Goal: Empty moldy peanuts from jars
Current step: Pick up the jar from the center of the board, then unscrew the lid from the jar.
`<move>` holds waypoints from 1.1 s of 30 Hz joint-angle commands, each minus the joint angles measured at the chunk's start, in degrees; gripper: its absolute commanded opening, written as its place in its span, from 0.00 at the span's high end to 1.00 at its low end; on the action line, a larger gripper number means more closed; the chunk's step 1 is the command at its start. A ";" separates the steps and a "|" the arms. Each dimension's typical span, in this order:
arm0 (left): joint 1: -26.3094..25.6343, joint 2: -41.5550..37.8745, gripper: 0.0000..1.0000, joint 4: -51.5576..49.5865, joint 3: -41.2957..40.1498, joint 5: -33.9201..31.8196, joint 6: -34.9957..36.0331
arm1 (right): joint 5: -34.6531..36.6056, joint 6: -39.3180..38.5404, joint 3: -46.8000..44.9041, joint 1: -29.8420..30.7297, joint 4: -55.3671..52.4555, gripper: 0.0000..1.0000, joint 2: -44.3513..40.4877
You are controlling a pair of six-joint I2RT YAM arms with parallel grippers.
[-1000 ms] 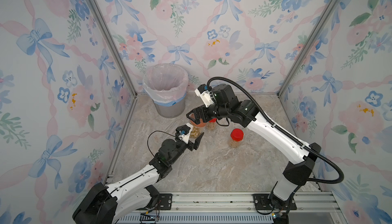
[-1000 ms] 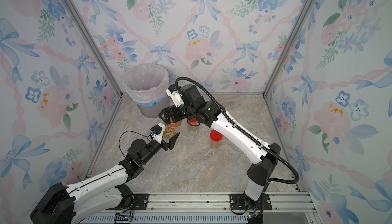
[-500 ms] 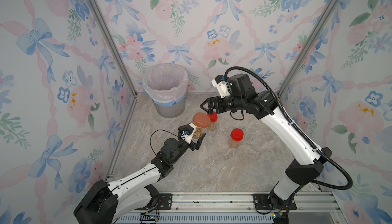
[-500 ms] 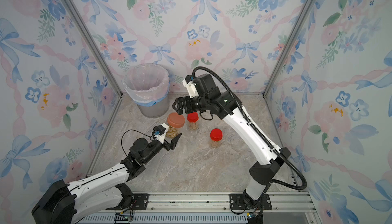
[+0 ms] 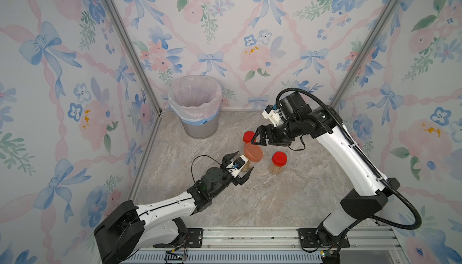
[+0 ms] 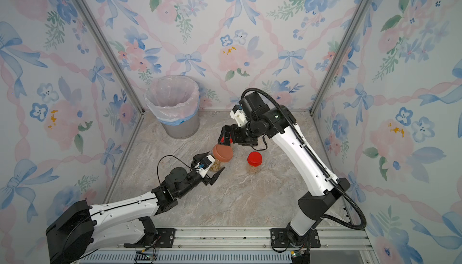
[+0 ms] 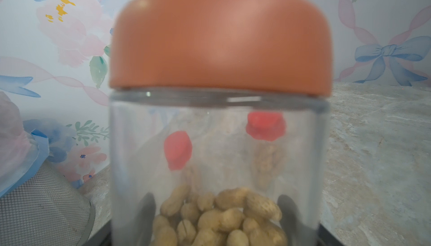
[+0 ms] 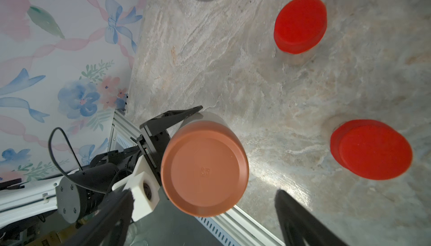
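Observation:
My left gripper is shut on the wide clear jar, which it holds upright off the table. The jar's brown lid is on. Moldy peanuts fill the jar's bottom, and the left fingers show dark through the glass. My right gripper hangs open just above the lid, with one finger on each side and neither touching it. Two red-lidded jars stand on the table behind.
A grey bin with a pinkish liner stands at the back left corner. Floral walls close in the marble table on three sides. A metal rail runs along the front edge.
The right gripper drew back from over the jar and moved right, then returned to just above the lid. The left arm carried the jar rightward.

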 commanded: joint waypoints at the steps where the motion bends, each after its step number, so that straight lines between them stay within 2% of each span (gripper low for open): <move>1: -0.64 -2.23 0.71 5.74 1.33 -1.66 0.89 | -1.69 2.02 -2.34 0.27 -2.90 0.04 -3.22; 11: -1.21 -2.38 0.71 5.73 0.50 -1.93 -0.36 | 0.14 5.78 -8.59 3.46 3.53 0.01 -6.53; 15: -1.72 -2.58 0.71 5.75 0.02 -1.97 -0.41 | 2.28 6.05 -7.86 4.46 3.13 0.01 -5.65; 33: -1.82 -1.75 0.71 5.93 0.38 -2.30 -0.27 | 3.37 5.49 -8.01 5.14 5.55 0.01 -1.74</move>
